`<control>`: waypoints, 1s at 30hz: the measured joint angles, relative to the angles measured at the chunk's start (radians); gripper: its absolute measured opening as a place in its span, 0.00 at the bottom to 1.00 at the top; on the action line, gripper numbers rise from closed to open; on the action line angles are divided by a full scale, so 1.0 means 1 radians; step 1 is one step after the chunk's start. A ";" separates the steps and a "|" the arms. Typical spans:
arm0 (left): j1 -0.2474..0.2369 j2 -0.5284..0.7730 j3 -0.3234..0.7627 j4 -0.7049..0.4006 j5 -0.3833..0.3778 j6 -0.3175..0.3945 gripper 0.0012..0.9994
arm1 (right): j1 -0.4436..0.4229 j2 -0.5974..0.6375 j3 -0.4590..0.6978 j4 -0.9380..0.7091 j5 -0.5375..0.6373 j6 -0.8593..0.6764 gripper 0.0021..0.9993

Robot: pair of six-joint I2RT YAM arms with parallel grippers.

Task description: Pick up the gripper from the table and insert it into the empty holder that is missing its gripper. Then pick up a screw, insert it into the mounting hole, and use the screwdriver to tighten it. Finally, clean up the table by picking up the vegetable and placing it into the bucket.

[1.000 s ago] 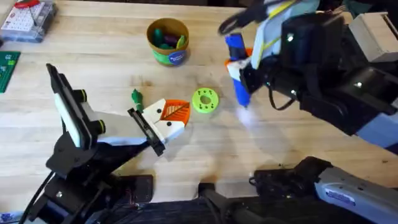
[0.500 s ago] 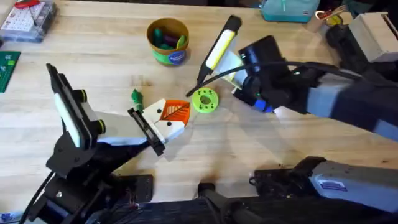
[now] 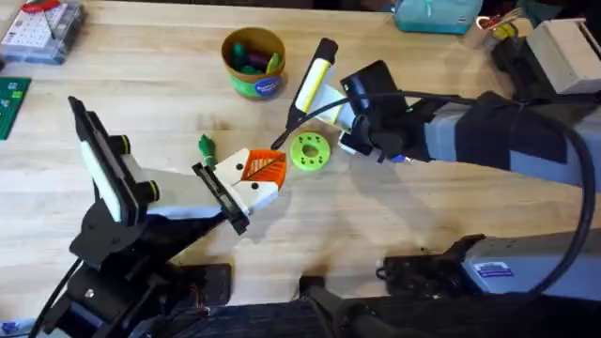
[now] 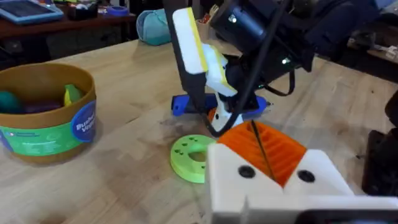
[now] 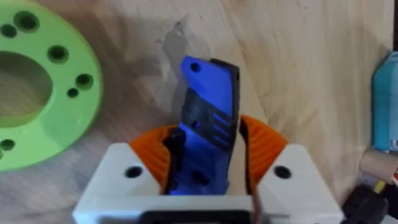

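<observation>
My right gripper [image 3: 362,143] hangs low over the table [image 3: 413,225], just right of a lime-green disc [image 3: 309,152]. Its white fingers with orange pads [image 5: 264,146] are shut on the bright-blue screwdriver [image 5: 208,124], which lies nearly level above the wood [image 4: 217,106]. My left gripper [image 3: 266,174] rests left of the disc, its orange pads [image 4: 280,149] pressed together with nothing visible between them. The vegetable [image 3: 206,145], a small green tuft, lies just left of it. The yellow bucket [image 3: 254,61] stands behind, with toy pieces inside. The loose gripper, holder and screw are out of view.
A long yellow-and-black bar [image 3: 310,80] sticks up beside the right wrist. A clear parts box [image 3: 42,28] and a green board [image 3: 11,103] sit at the far left. A teal case [image 3: 437,14] lies at the back edge. Bare wood stretches in front of the disc.
The right arm has shifted a little beside the green disc, carrying the blue screwdriver. The left arm has stayed put.
</observation>
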 joint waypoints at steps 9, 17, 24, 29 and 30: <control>0.000 0.000 0.000 0.000 -0.004 0.000 0.01 | -0.014 -0.013 0.026 -0.024 0.049 -0.003 0.99; 0.000 0.000 0.000 -0.001 -0.004 0.000 0.01 | 0.001 -0.172 -0.007 -0.166 -0.034 0.141 0.99; 0.000 0.000 0.000 -0.002 -0.004 0.000 0.01 | 0.004 -0.517 -0.012 -0.239 -0.070 0.418 0.99; 0.000 0.000 0.000 -0.003 -0.004 0.000 0.01 | 0.018 -0.730 -0.012 -0.302 -0.125 0.554 0.99; 0.000 0.000 0.000 -0.003 -0.004 0.000 0.01 | 0.020 -0.760 -0.012 -0.310 -0.133 0.570 0.99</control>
